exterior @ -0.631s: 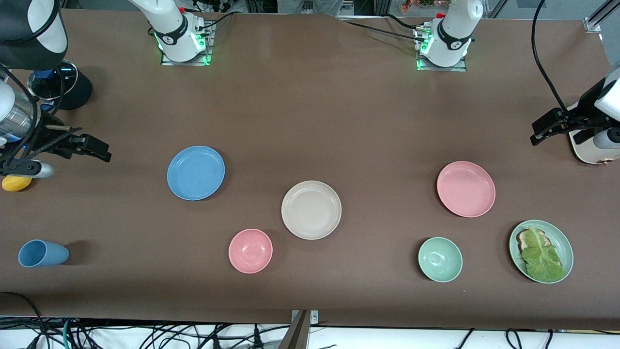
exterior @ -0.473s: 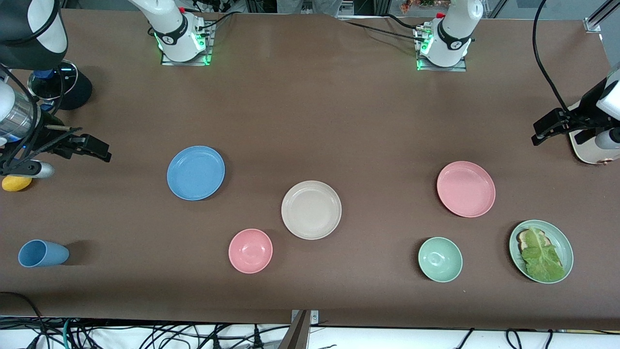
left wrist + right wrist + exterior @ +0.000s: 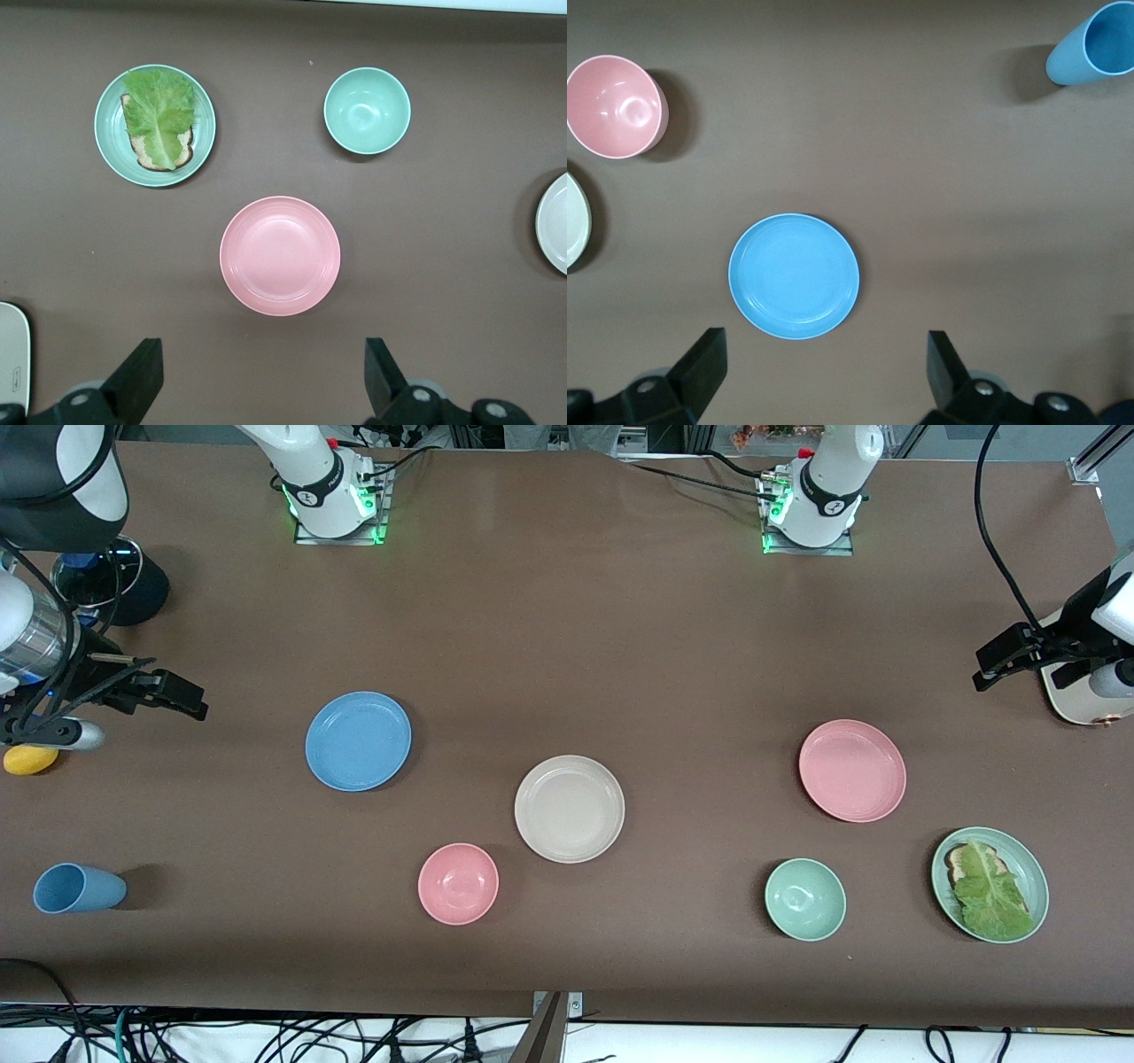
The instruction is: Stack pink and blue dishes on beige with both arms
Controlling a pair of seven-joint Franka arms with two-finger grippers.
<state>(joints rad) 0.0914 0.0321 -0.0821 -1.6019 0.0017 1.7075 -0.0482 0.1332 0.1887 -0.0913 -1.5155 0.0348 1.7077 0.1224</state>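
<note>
Two Franka arms wait high over a brown table (image 3: 567,620), nothing stacked yet. The beige plate (image 3: 570,809) lies flat near mid-table, bare, w/ the blue plate (image 3: 359,741) toward the right arm's end and the pink plate (image 3: 852,771) toward the left arm's end; both sit a bit farther from the front camera than the beige one and well apart from it.

Right gripper (image 3: 177,695) hangs in the air at the right arm's end of the table, apart from the blue plate; its wrist view looks down on that plate (image 3: 794,275), fingers (image 3: 700,363) spread wide, holding nothing. Left gripper (image 3: 997,660) hangs at the left arm's end, apart from the pink plate; its wrist view has that plate (image 3: 280,256) between wide-spread fingers (image 3: 142,376), also empty.

Other items: a small pink bowl (image 3: 458,883) just beside the beige plate, nearer the camera; a pale green bowl (image 3: 805,899) and a green plate (image 3: 1028,859) carrying a lettuce leaf (image 3: 992,890) on bread, both nearer the camera than the pink plate. A blue cup (image 3: 78,888) lies on its side near the right arm's end, w/ a yellow object (image 3: 29,760) farther from the camera by the table edge there.
</note>
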